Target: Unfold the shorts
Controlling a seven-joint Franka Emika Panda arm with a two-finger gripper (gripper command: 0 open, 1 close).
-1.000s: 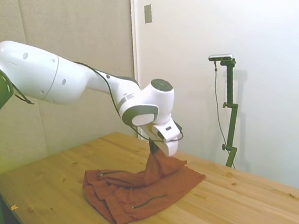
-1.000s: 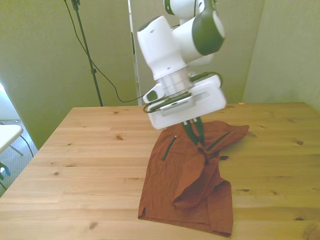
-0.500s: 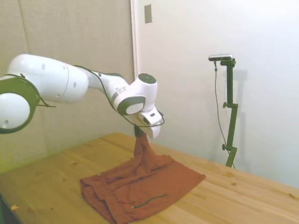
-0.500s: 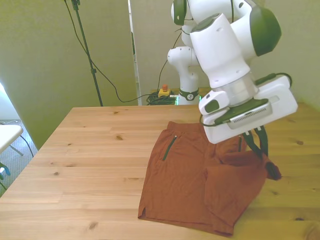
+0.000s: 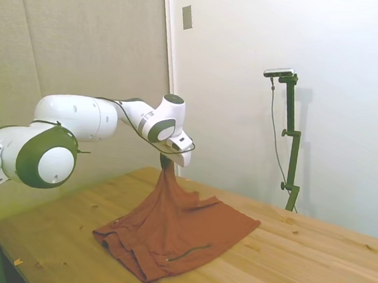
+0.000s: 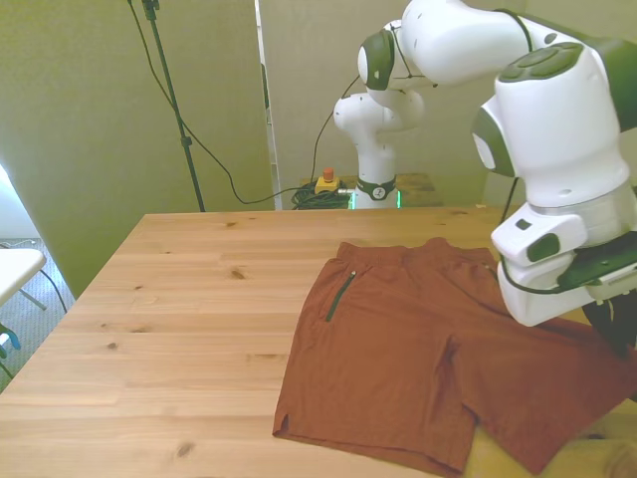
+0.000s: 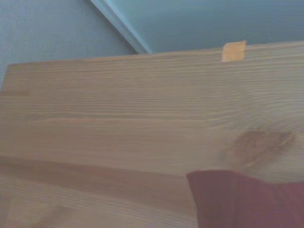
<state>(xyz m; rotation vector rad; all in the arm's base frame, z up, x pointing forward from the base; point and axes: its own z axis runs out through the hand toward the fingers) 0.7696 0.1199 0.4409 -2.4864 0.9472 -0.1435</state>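
Gripper [image 5: 167, 158] pinches one pair of shorts [image 6: 418, 358] by a leg, seemingly; one table [image 6: 169, 329] beneath.

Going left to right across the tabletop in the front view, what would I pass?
Bare wooden table → dark pocket zipper on the shorts → the robot's white gripper, holding the cloth's lifted edge.
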